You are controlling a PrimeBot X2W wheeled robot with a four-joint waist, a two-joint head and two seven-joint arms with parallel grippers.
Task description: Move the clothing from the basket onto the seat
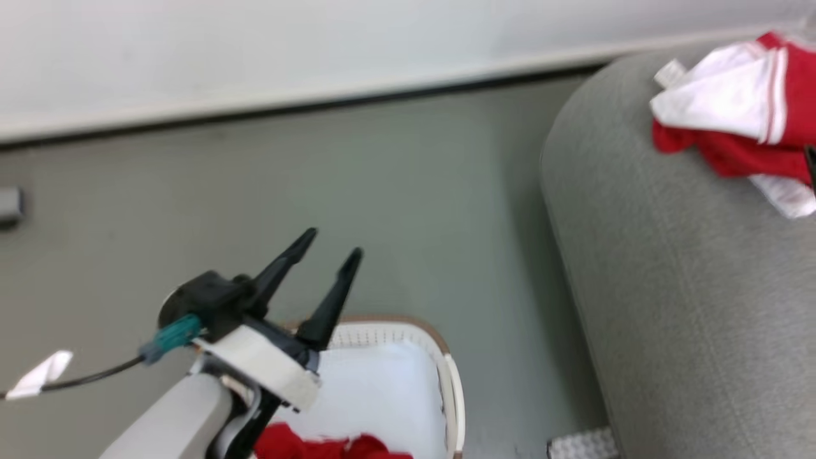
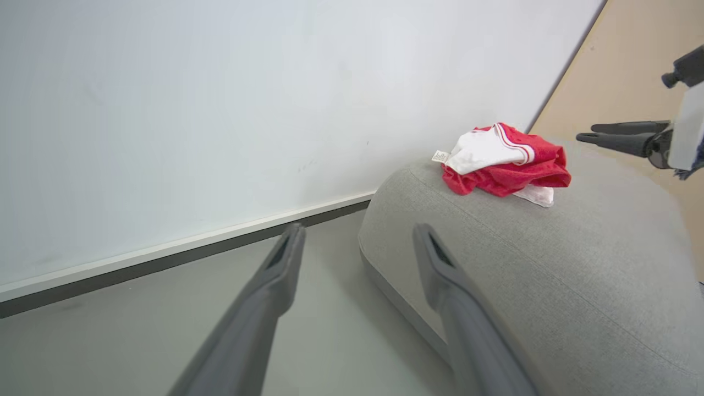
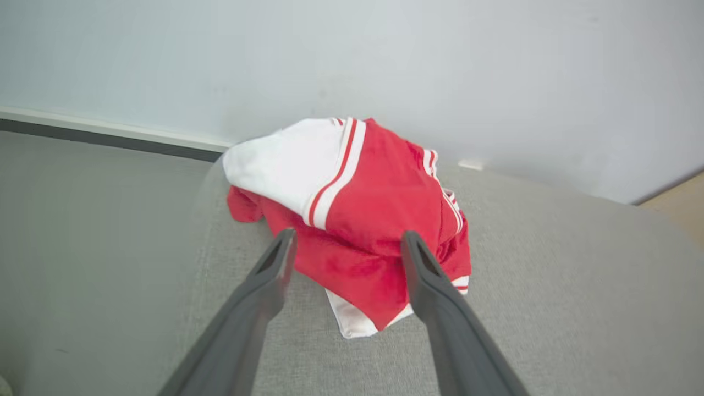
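Evidently leaving the red garment on the seat, the right gripper gapes near it; the left gripper, also agape, moves by the basket beside that seat.

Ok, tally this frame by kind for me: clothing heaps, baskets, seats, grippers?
Clothing heaps: 2 (seat heap, basket heap)
Basket: 1
Seat: 1
Grippers: 2 (left gripper, right gripper)
Total: 6
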